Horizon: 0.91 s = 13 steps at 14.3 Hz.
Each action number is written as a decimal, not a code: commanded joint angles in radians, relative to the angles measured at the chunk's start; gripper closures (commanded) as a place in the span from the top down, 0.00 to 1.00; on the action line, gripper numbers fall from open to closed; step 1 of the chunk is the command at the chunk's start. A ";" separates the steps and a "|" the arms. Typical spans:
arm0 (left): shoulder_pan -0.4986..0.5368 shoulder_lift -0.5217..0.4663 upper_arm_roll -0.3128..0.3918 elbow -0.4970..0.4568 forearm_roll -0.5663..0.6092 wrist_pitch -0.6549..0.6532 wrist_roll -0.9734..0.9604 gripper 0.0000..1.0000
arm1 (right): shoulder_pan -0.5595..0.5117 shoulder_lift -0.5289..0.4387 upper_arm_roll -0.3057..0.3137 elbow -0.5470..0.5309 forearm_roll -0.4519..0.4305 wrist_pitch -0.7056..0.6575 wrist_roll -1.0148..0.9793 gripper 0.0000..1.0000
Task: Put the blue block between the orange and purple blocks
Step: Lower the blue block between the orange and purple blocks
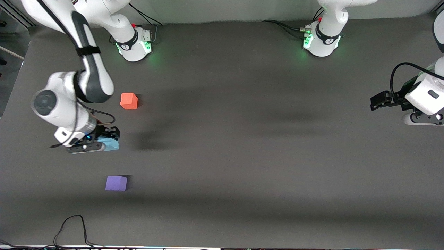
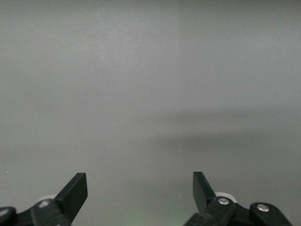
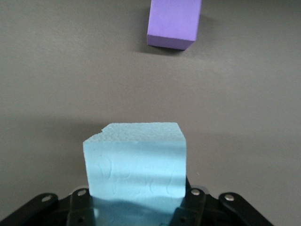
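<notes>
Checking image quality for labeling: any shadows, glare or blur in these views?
Front view: soft banded shadows across the table, green glow at both bases. Left wrist view: hazy, featureless, one faint shadow band. Right wrist view: blue block sharp, purple block cut by the frame edge.

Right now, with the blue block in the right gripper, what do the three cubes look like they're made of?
The blue block, held by the right gripper, looks like foam: matte, with a grainy top face and a crumbled, chipped edge. The purple block and orange block show the same flat, glare-free finish, so probably foam too, though their texture is too fine to confirm. The left gripper waits open over bare table.
</notes>
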 commanded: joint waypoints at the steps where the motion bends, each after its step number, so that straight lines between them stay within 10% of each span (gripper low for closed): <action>1: -0.004 0.004 0.002 0.014 0.005 -0.003 0.002 1.00 | 0.019 0.046 -0.006 -0.053 0.051 0.117 -0.015 0.41; 8: -0.004 0.007 0.002 0.014 0.005 -0.002 -0.001 1.00 | 0.041 0.137 0.000 -0.121 0.082 0.294 -0.028 0.41; 13: -0.004 0.008 0.002 0.014 0.005 -0.002 -0.002 1.00 | 0.041 0.177 0.013 -0.136 0.281 0.337 -0.208 0.41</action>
